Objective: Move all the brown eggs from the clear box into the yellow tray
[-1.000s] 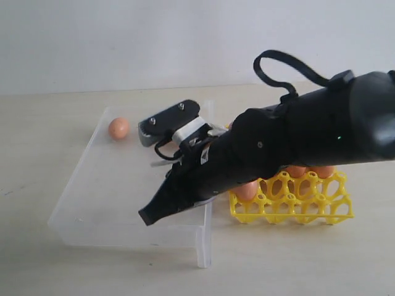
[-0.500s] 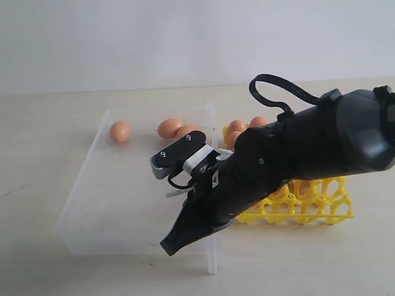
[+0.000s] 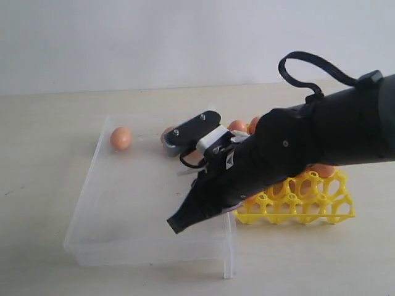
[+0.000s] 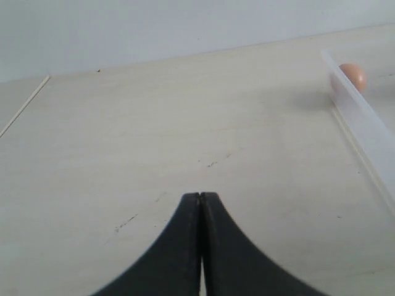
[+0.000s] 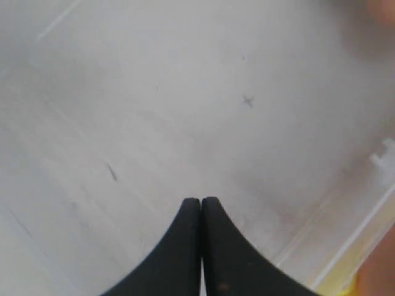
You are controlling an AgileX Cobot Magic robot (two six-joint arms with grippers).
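1. Exterior view: the black right arm point(image 3: 308, 142) reaches across the clear box point(image 3: 123, 209) and blocks much of the yellow tray point(image 3: 308, 209), which stands just beside the box. The right gripper point(image 3: 177, 224) slants down over the box floor, fingers pressed together, holding nothing. One lone egg point(image 3: 121, 138) lies in the box's far corner, well apart from the gripper. Other brown eggs point(image 3: 321, 170) show in tray cups under the arm; their number is hidden.
2. Left wrist view: the left gripper point(image 4: 201, 203), absent from the exterior view, hangs over the bare tabletop point(image 4: 154, 135) outside the box, fingers together and empty. The lone egg shows through the box wall.
3. Right wrist view: blurred; the right gripper's tips meet above the box floor, with the box wall and a yellow sliver beyond.
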